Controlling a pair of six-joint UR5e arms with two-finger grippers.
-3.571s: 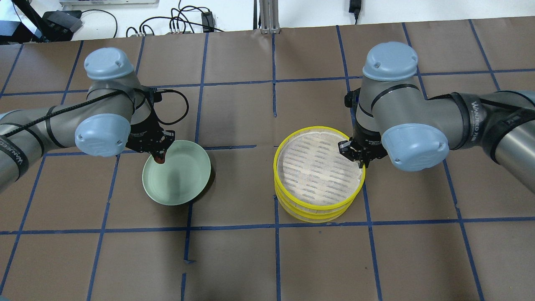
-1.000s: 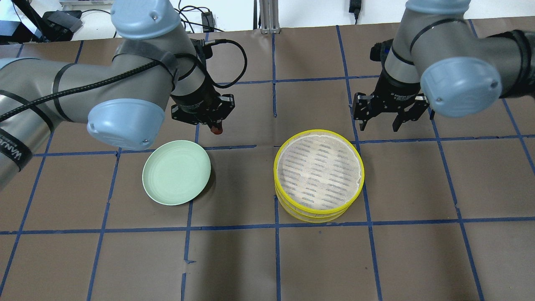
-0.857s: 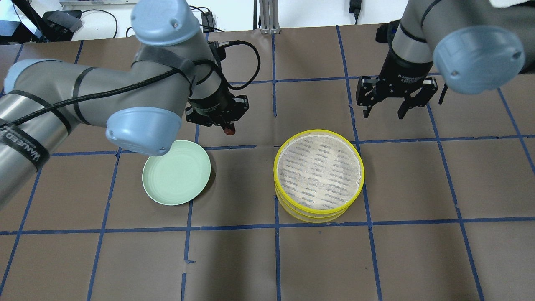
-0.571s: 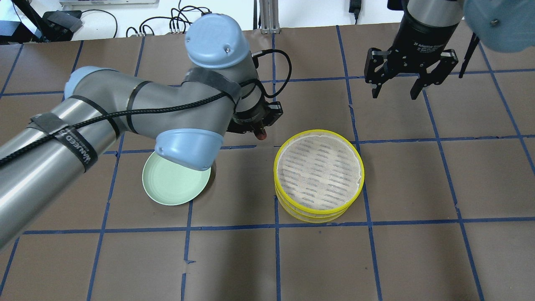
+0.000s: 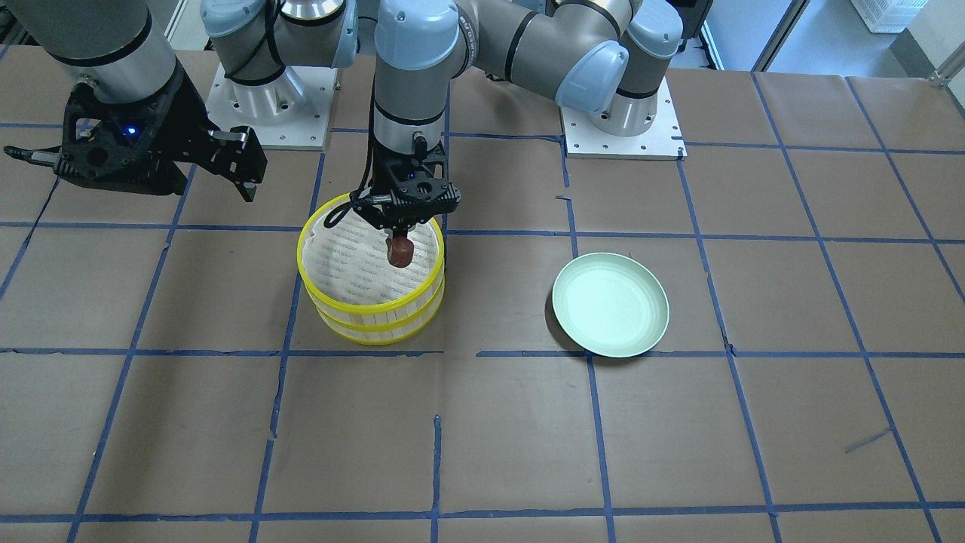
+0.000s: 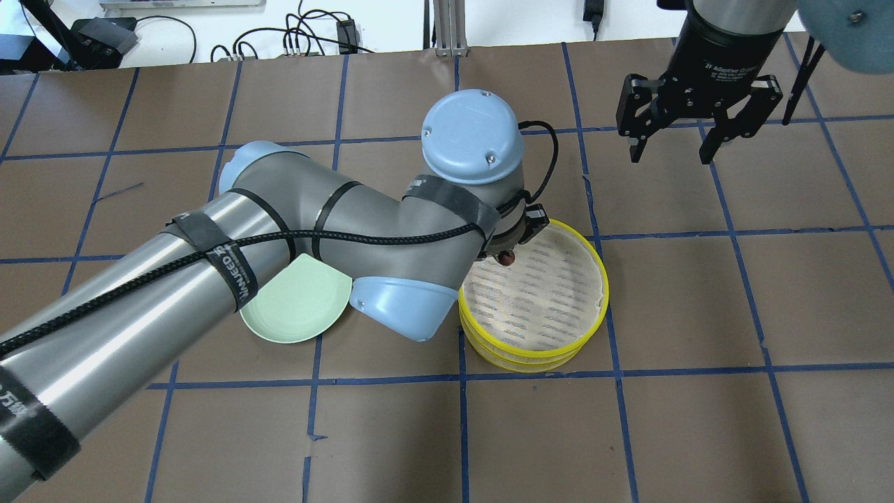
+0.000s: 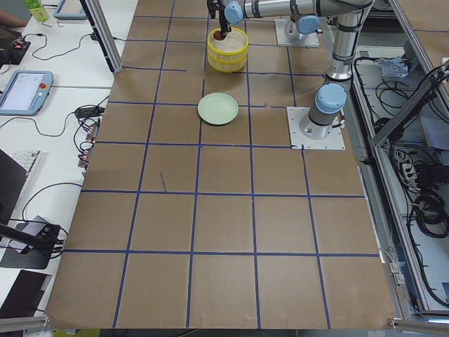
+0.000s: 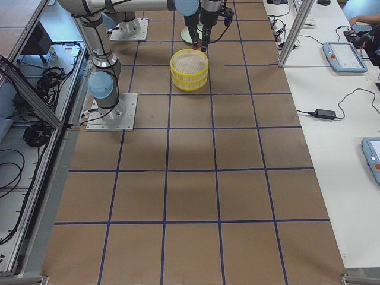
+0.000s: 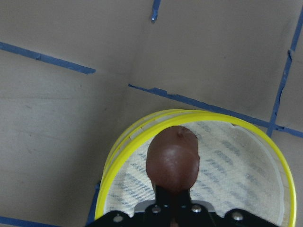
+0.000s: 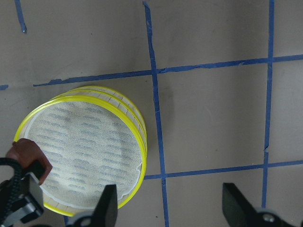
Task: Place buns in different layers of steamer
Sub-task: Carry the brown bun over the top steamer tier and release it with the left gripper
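bun (image 9: 173, 158), dark reddish-brown and oval, hangs nearest the left wrist camera, clamped between the left jaws, which grasp it by its upper end. it sits over the top layer (image 6: 538, 293) of the steamer (image 5: 369, 317), close to the yellow rim on the side toward the plate. whether its underside touches the white liner i cannot tell. the liner around it is bare, and its edge curls up at one spot by the rim. the steamer's two layers stand stacked and upright on the brown worktop (image 5: 528, 437), which is marked off in squares by blue tape. the left arm (image 6: 335, 230) reaches across from the robot's left and, in the overhead view, covers part of the pale green plate (image 5: 611, 304), which lies flat just beside the steamer and apart from it. farther off, beyond the steamer on the robot's right, the right jaws hang raised over bare worktop, well apart from the steamer, spread wide with nothing between them.
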